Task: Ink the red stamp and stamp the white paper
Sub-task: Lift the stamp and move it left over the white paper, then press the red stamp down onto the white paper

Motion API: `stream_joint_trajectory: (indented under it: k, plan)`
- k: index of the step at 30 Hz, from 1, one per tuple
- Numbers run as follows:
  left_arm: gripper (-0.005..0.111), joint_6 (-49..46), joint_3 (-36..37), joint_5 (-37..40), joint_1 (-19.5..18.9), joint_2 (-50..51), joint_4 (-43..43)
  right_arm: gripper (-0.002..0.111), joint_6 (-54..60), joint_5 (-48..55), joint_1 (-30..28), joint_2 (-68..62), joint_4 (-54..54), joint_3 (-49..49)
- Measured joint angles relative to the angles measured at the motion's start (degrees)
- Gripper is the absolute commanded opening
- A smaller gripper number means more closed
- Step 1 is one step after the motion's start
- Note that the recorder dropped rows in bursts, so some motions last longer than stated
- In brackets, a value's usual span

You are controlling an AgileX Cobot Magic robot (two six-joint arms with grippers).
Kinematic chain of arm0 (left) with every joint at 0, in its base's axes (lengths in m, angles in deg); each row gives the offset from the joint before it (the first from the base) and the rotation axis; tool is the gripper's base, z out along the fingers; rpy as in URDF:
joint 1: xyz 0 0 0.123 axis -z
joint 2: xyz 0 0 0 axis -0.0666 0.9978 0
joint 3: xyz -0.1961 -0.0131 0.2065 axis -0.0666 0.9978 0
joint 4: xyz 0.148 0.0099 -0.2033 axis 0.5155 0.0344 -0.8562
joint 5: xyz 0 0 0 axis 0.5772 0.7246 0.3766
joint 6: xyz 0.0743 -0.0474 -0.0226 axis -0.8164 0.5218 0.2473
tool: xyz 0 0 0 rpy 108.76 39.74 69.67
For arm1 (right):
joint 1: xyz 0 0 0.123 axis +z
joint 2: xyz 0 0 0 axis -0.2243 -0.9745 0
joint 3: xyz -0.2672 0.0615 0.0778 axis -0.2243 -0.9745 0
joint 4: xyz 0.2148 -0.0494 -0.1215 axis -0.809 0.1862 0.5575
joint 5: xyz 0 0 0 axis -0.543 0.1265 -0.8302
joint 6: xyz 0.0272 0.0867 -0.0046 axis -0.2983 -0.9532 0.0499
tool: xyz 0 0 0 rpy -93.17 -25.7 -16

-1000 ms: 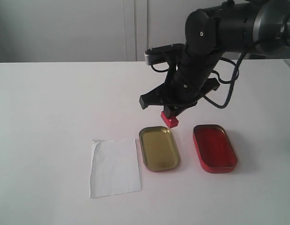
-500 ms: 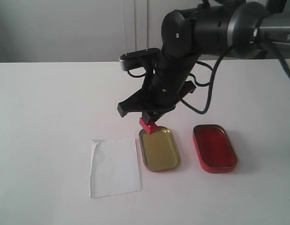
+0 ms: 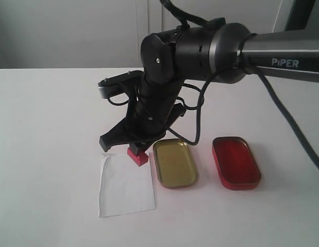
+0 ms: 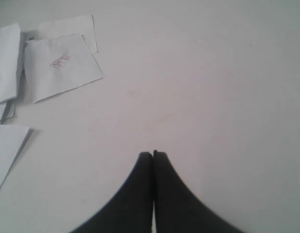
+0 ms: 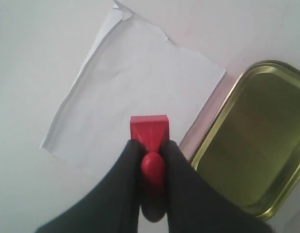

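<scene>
My right gripper (image 3: pixel 140 151) (image 5: pixel 150 145) is shut on the knob of the small red stamp (image 3: pixel 137 156) (image 5: pixel 150 132). The stamp's square base hangs just above the right edge of the white paper (image 3: pixel 126 182) (image 5: pixel 128 92), close to the gold tin (image 3: pixel 174 163) (image 5: pixel 251 155). The red ink tin (image 3: pixel 236 162) lies to the right of the gold one. My left gripper (image 4: pixel 152 154) is shut with nothing between its fingers, over bare white table; it does not show in the exterior view.
The right arm (image 3: pixel 200 46) reaches across the middle of the white table (image 3: pixel 51 118). Several loose white paper sheets (image 4: pixel 62 68), one bearing a small red print, lie in the left wrist view.
The right arm has carried the red stamp leftward and downward, from behind the tins, past the gold tin's far corner, to the paper's right edge.
</scene>
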Motion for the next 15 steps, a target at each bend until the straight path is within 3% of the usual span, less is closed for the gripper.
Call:
stream_joint_trajectory:
  k: [15]
  plan:
    - [0.0,0.0,0.0,0.0,0.0,0.0,0.0,0.0,-1.7,-4.5,7.4,-3.8,2.5,0.0]
